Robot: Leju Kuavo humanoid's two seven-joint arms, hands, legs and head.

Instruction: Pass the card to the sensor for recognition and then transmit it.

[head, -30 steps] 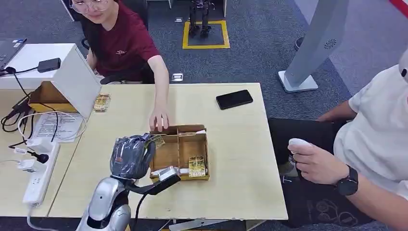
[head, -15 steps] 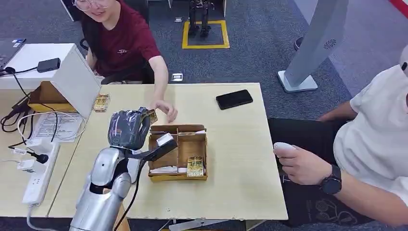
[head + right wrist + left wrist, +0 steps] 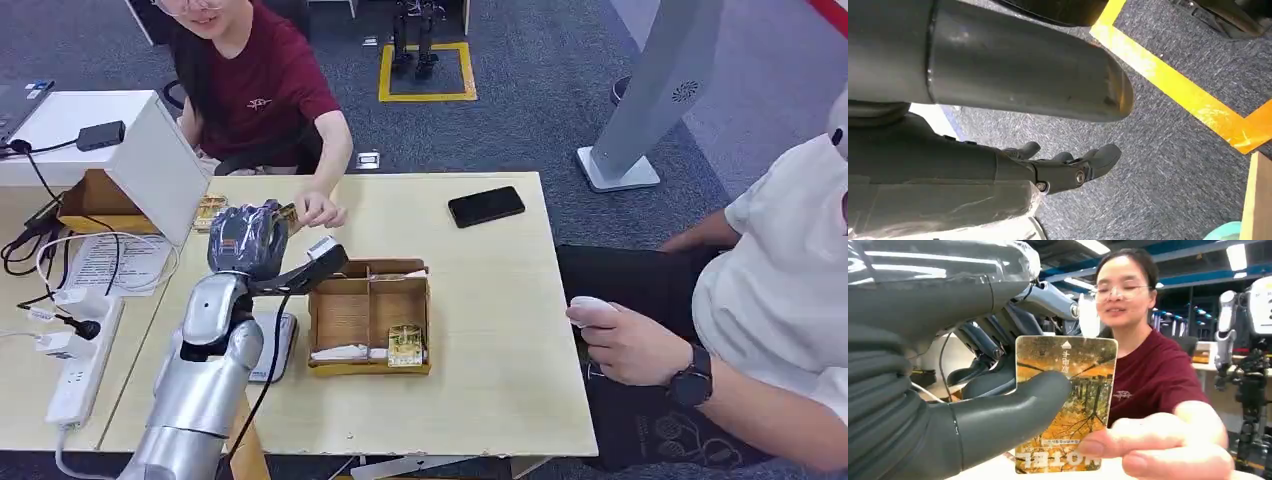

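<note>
Card (image 3: 1065, 405) now farther out in left hand (image 3: 245, 238)

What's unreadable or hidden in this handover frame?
- Card: left wrist view, the left hand's thumb and a person's fingers cover part of the face; lower text blurred.
- Card, head view: too small.
- Right hand: right wrist view, fingers partly hidden behind the arm.

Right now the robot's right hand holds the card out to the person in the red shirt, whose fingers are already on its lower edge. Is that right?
Not quite: the left hand holds the card, not the right. The left wrist view shows its thumb pressed on the card's face while the person's fingers grip its lower edge. The right hand hangs over the carpet, holding nothing.
</note>
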